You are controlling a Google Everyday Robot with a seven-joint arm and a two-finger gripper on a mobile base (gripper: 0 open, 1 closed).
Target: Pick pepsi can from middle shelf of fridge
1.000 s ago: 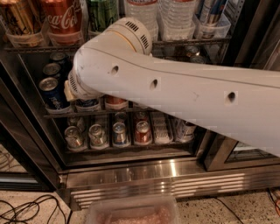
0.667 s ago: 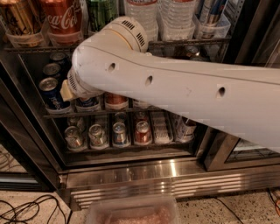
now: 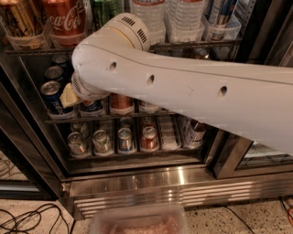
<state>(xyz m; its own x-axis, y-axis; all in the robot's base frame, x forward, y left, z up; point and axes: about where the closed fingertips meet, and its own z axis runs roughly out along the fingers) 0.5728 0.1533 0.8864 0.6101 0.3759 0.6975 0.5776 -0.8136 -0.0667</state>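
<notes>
The fridge (image 3: 151,183) stands open in front of me. A blue pepsi can (image 3: 51,99) with a silver top stands at the left front of the middle shelf (image 3: 59,119), with more cans behind it. My white arm (image 3: 192,91) crosses the view from the right. Its wrist end covers the middle shelf. My gripper is hidden behind that wrist. Only a cream-coloured part (image 3: 68,95) shows, right next to the pepsi can. A second blue can (image 3: 91,108) peeks out under the wrist.
The top shelf holds a Coca-Cola can (image 3: 64,20) and water bottles (image 3: 149,13). The bottom shelf holds several cans (image 3: 124,139). A dark door frame (image 3: 229,157) stands at the right. A clear plastic tub (image 3: 137,221) and cables (image 3: 27,219) lie on the floor.
The arm has shifted slightly, its long section sitting a little higher. The wrist stays at the left of the middle shelf. The cans have not moved.
</notes>
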